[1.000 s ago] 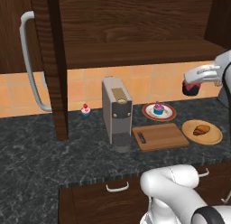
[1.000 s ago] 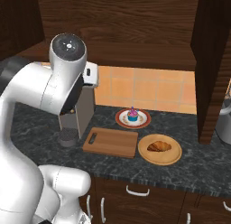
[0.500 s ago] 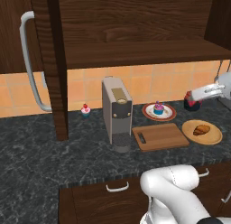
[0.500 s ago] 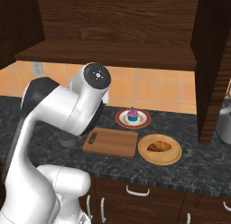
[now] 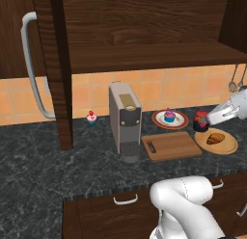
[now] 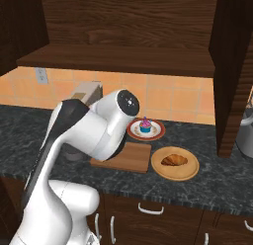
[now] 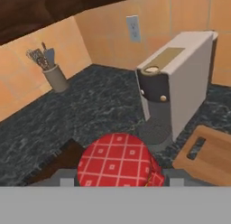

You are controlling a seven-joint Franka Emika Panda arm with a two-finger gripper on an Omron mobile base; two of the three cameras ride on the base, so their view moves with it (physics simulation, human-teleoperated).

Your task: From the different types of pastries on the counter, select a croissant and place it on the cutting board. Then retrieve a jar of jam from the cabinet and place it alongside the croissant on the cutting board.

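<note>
gripper [image 5: 208,121] clenched on jam jar [image 5: 200,121], red checked lid [image 7: 118,161] between the fingers | jar in the air, near the counter's front edge | cutting board [image 5: 171,145] bare, beside coffee machine [image 5: 125,118] | cupcake [image 5: 169,115] on plate behind board

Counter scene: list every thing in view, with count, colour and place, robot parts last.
jam jar: one, dark with red checked lid, held at the gripper near the counter's front edge.
croissant: one, golden brown, on a tan round plate.
cutting board: one, light wood, bare, beside the coffee machine.
coffee machine: one, grey.
cupcake: one, blue cup, on a red-rimmed plate behind the board.
small cupcake: one, by the wall.
utensil holder: one, grey.
cabinet: dark wood, open.
gripper: one, white, shut on the jar.
</note>
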